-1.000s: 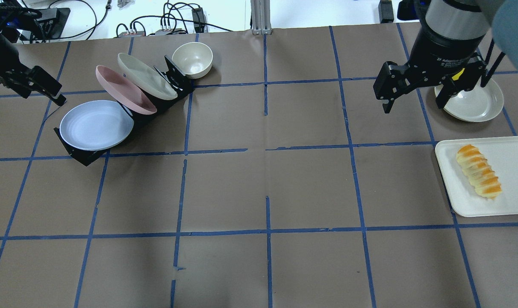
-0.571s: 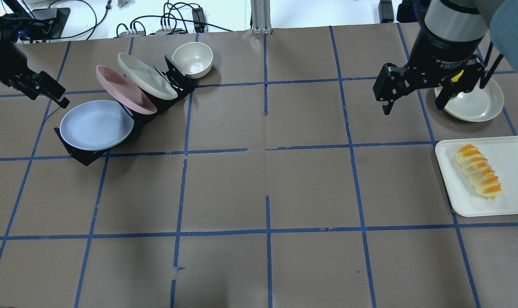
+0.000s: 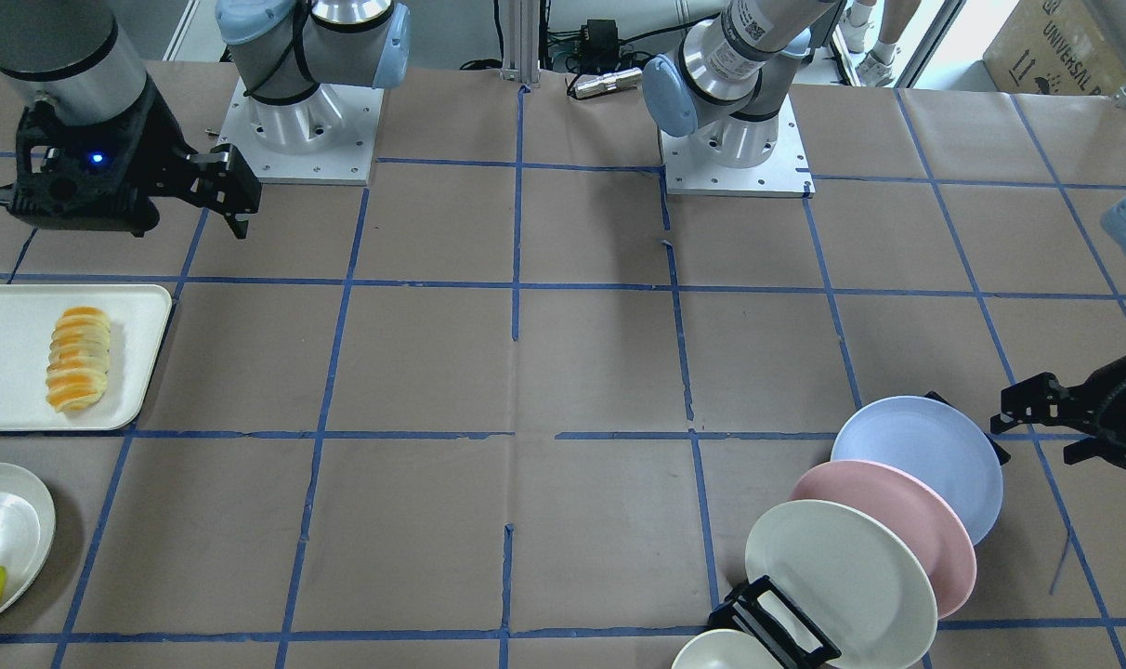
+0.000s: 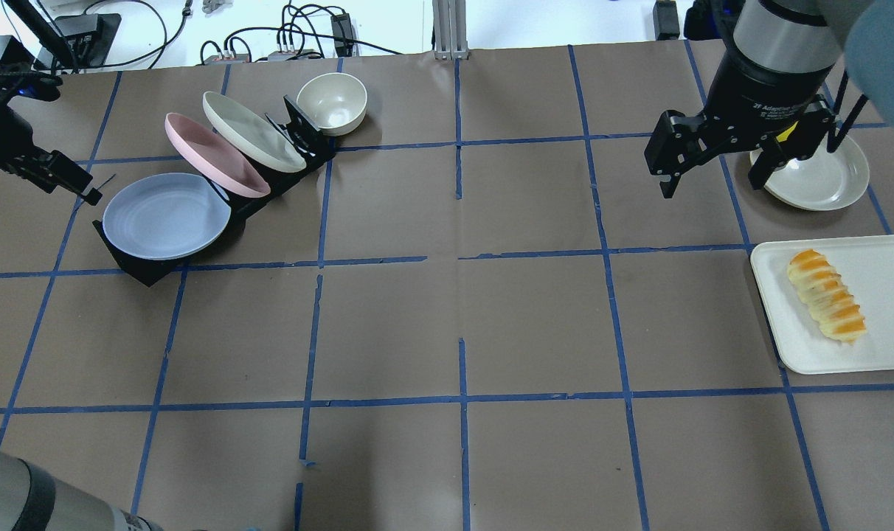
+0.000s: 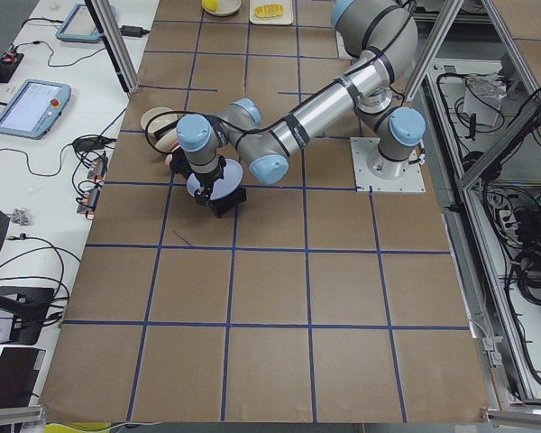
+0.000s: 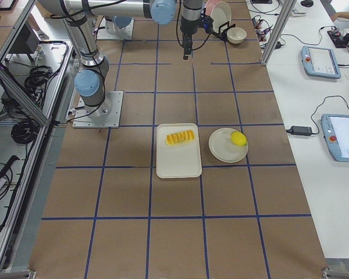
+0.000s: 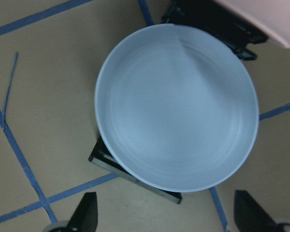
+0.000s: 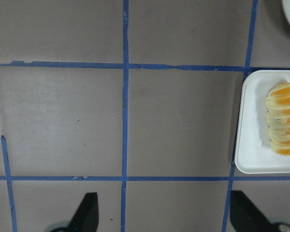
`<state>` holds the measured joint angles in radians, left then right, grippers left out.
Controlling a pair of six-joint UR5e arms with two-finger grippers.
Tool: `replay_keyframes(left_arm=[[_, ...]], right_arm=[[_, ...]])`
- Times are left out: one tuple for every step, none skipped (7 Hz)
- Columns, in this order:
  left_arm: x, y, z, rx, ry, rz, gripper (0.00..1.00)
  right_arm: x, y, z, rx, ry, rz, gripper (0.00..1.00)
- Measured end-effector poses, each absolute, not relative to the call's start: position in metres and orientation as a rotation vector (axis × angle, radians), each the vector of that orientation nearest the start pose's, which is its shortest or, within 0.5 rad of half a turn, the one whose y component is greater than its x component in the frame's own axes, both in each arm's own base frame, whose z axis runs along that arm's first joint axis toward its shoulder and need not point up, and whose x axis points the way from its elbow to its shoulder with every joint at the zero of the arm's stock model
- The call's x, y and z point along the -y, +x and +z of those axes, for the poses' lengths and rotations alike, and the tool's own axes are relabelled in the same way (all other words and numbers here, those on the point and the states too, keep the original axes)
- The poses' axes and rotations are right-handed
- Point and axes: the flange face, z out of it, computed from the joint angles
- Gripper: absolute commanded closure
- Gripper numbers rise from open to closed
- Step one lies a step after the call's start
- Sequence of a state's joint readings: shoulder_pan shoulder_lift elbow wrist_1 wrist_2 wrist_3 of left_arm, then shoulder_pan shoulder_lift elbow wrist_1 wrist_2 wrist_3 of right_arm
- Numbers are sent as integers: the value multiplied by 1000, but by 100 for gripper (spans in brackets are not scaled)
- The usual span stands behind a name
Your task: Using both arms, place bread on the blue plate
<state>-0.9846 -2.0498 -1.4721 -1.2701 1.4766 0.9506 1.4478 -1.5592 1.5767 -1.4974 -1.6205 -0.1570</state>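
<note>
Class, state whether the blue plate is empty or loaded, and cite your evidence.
Empty. The blue plate shows only a bare surface, and the bread lies far off on the white tray.

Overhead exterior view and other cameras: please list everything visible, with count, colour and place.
bread: 1, orange-cream striped, on tray
tray: 1, white, table's right end
blue plate: 1, pale blue, rack's front slot
pink plate: 1, pink, middle slot
cream plate: 1, cream, rear slot
rack: 1, black, table's left part
bowl: 1, cream, behind rack
round plate: 1, white, beyond tray
yellow fruit: 1, yellow, on round plate
left gripper: 1, black, open, near blue plate
right gripper: 1, black, open, near round plate
</note>
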Motion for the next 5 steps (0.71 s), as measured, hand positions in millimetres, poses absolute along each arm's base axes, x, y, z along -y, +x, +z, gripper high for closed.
replay_keyframes(left_arm=[[635,250,277,-3226,582,-47,0],[654,260,266,-3239,587,-78,0],[670,270,253,-3248,592,-84,0],[679,276,236,-3263,596,-70,0],[684,277,219,-3279,601,-52,0]], right_arm=[[508,17,455,-3161,-86,174,9],[507,-38,432,-3144,-146,193,9],[497,-86,406,-3123,-215,211,9],[486,-122,379,-3103,-254,226,9],[478,-145,350,-3089,-256,247,9]])
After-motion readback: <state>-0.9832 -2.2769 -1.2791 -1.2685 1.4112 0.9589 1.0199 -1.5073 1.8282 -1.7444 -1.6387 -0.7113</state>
